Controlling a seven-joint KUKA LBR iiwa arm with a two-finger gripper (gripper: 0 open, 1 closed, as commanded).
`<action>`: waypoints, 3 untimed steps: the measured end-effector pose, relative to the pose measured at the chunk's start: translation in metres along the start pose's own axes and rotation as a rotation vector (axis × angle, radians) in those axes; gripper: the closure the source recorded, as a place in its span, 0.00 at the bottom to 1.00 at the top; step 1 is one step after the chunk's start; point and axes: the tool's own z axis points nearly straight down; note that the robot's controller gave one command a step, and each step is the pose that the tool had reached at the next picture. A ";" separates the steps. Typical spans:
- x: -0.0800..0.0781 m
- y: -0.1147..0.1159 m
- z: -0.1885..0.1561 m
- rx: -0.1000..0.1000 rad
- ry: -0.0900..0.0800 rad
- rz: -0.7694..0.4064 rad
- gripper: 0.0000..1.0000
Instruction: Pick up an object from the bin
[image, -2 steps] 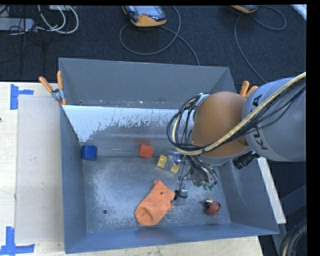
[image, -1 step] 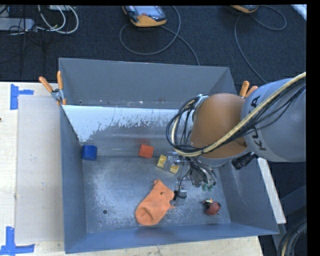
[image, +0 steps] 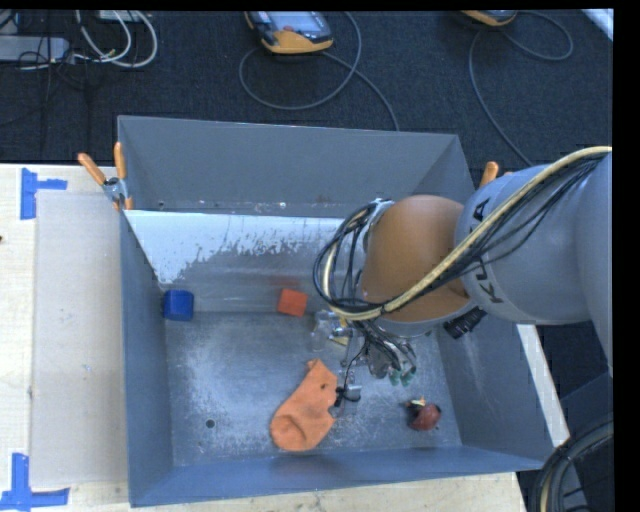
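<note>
The arm comes in from the right and bends down into the grey metal bin (image: 150, 400), its rounded orange wrist cover (image: 420, 255) and a loop of black cables hanging over the middle of the floor. Below them the gripper (image: 347, 388) sits low, at the upper right end of a soft orange piece (image: 303, 412) – a limp, sock-like shape lying slantwise near the front wall, its wider end toward the front. The tip of the gripper looks to be touching or just over that narrow upper end; whether the claw is released or clenched I cannot tell from here, as the wrist parts and wiring crowd the spot. Little else lies about: a small dark red lump (image: 424, 415) rests on the floor to the right of the gripper, near but apart from it. Further back, along the foot of the rear wall, there is an orange-red cube (image: 292, 302) just left of the cables, and a blue cube (image: 178, 305) well to the left – both well apart from the orange piece
</note>
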 end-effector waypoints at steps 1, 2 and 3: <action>0.035 0.016 -0.009 -0.001 -0.015 0.036 0.00; 0.049 0.018 0.024 -0.001 -0.002 0.200 0.00; 0.040 0.025 0.047 0.000 -0.007 0.128 0.00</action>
